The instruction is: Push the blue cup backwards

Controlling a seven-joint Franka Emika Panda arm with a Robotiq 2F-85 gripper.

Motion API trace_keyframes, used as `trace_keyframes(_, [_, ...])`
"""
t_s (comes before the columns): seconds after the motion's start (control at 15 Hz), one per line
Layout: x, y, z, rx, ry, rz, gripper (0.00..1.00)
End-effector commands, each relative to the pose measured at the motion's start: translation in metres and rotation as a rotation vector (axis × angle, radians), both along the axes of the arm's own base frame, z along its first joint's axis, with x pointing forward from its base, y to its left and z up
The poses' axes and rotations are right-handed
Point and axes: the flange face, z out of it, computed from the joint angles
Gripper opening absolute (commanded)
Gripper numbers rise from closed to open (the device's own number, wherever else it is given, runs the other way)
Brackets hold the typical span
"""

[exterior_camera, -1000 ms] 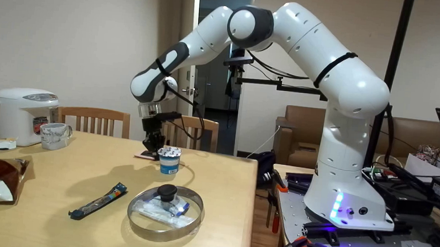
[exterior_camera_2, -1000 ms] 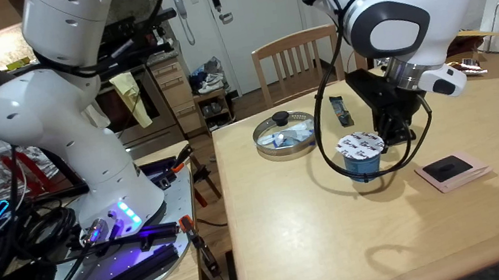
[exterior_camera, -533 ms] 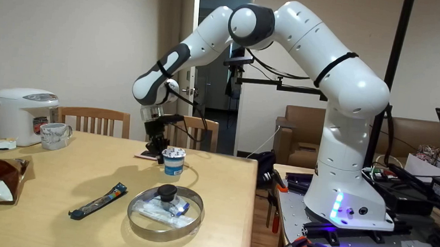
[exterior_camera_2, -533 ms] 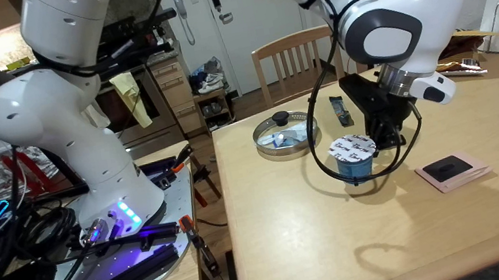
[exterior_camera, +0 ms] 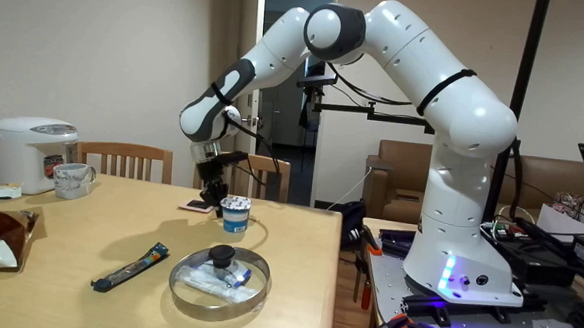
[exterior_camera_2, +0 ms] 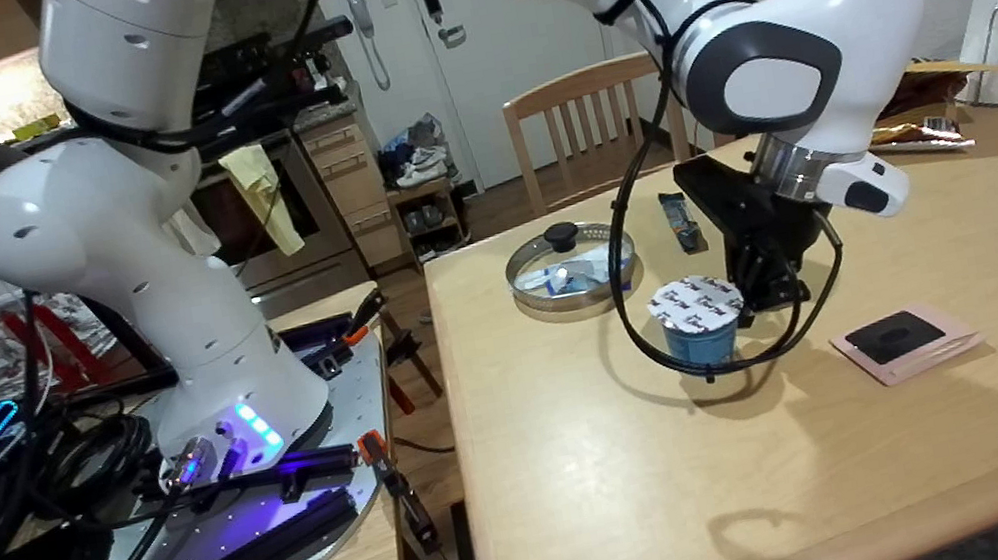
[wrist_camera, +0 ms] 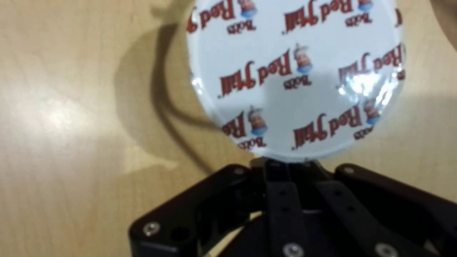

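The blue cup [exterior_camera: 235, 220] stands upright on the table in both exterior views; its blue side [exterior_camera_2: 701, 346] shows below a white printed lid, with a black cable hanging in front of it. In the wrist view the lid [wrist_camera: 296, 80] fills the top middle. My gripper [exterior_camera: 219, 213] is low over the table, against the side of the cup away from the robot base. In the wrist view the gripper [wrist_camera: 288, 165] has its fingers together, with nothing seen between them; the tips' ends are partly hidden under the lid's edge.
A round metal pan lid [exterior_camera: 217, 312] with packets in it and a dark wrapped stick [exterior_camera: 130, 268] lie on the table. A pink card holder [exterior_camera_2: 908, 345] lies beyond the gripper. A white mug [exterior_camera: 72, 182] and a water boiler [exterior_camera: 22, 150] stand farther off.
My gripper and the blue cup have moved together a short way toward the robot base. The cup has stayed upright. The other things on the table have not moved.
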Motion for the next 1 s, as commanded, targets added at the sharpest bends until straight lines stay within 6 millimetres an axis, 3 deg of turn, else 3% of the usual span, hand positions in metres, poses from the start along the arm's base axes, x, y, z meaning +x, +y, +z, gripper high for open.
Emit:
trace_keyframes(0.0, [-0.009,0.007,0.014,-0.039,0.01,0.105,0.0])
trace_keyframes(0.27, [-0.012,0.021,0.023,-0.066,0.0,0.198,0.0])
trace_keyframes(0.53, [-0.017,0.033,0.025,-0.066,-0.059,0.17,0.0])
trace_keyframes(0.93, [-0.038,0.042,0.01,-0.076,-0.144,0.126,0.0])
